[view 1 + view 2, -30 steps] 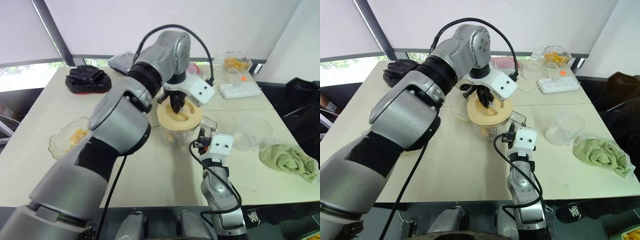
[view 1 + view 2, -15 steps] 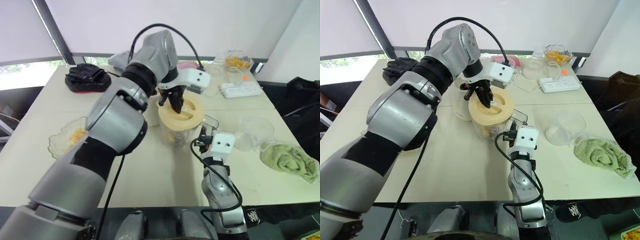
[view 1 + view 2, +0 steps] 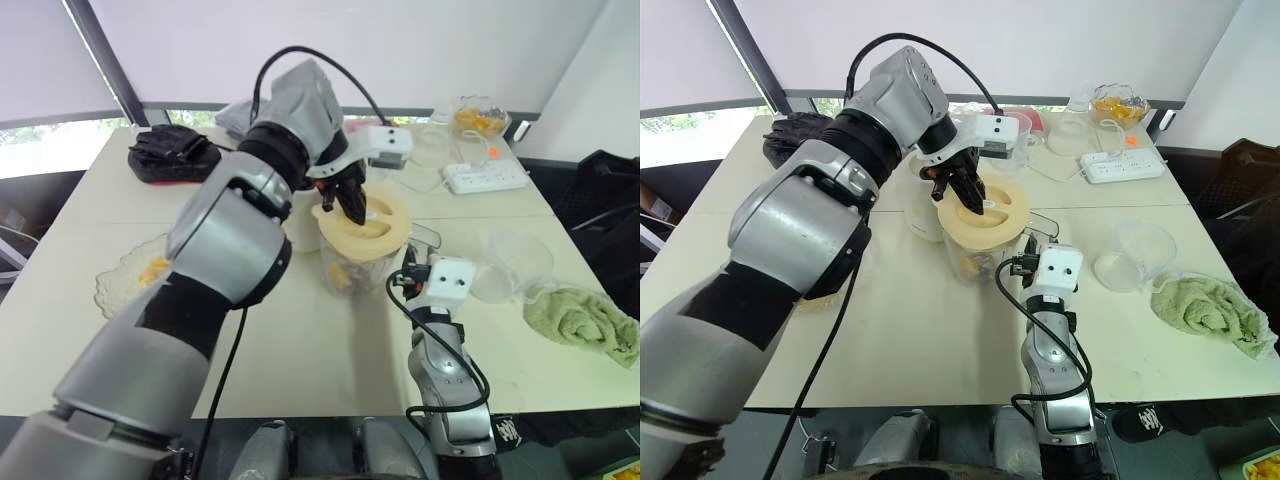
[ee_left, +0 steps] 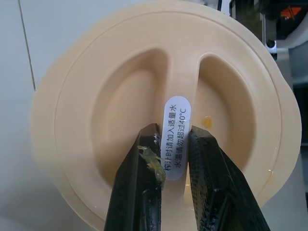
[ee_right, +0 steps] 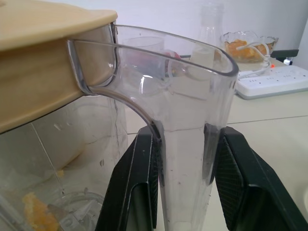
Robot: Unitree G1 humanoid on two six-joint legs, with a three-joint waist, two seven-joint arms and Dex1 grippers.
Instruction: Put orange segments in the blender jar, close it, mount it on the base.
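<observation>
Left wrist view: left claw (image 4: pixel 171 139) clamps the ridge of cream round lid (image 4: pixel 86 96). Right claw (image 5: pixel 185 139) clamps the handle of clear plastic blender jar (image 5: pixel 183 82), which stands upright, long axis vertical.

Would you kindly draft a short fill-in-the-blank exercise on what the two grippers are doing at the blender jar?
The left gripper is shut on the ridge of the cream ____.
The right gripper is shut on the jar's clear ____.
Pieces of ____ lie at the jar's bottom.
The green towel lies on the table at the robot's ____ side.
Missing words: lid; handle; orange; right.
</observation>
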